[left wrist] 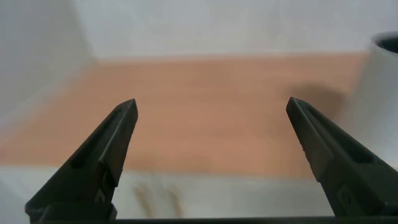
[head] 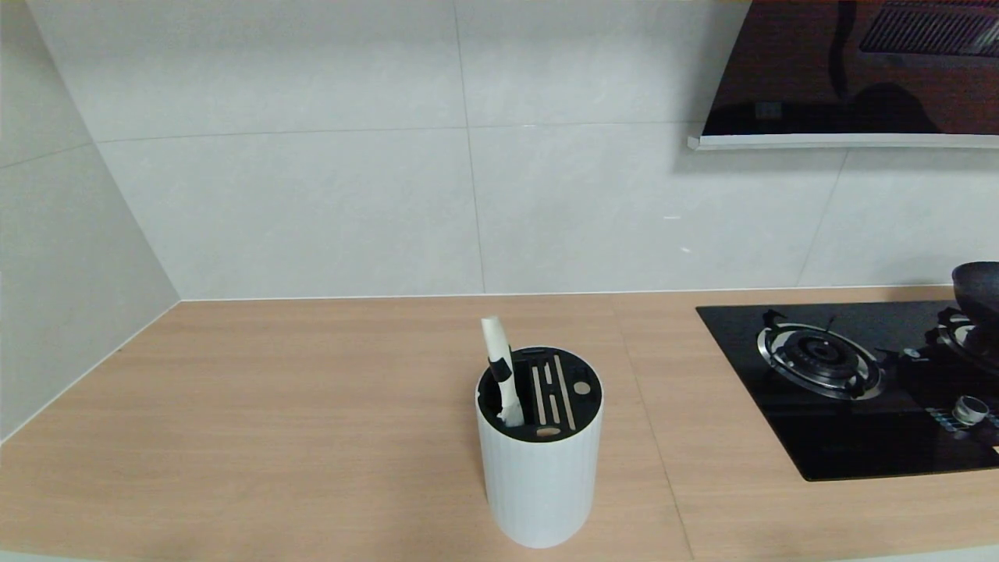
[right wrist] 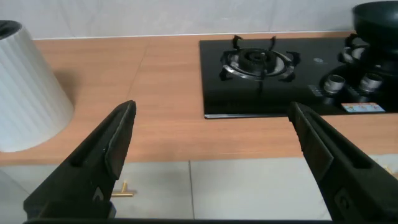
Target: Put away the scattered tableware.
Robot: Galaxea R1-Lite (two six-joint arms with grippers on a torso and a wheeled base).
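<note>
The wooden counter (head: 312, 406) carries a black stove (head: 858, 421) on the robot's right and a white ribbed holder (head: 538, 484) near its front edge. The left claw (left wrist: 211, 106) and right claw (right wrist: 211, 107) both gape wide, holding nothing. A white utensil (head: 499, 367) with a black band stands tilted in the holder, its lower end hidden. A dark pot (head: 977, 285) on the stove is cut off at the edge.

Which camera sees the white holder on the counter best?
The head view. It shows the whole white holder, upright on the counter, with its black slotted top and a white handle sticking out. The left wrist view catches just a strip of its side. The right wrist view shows its ribbed side, cut off.
</note>
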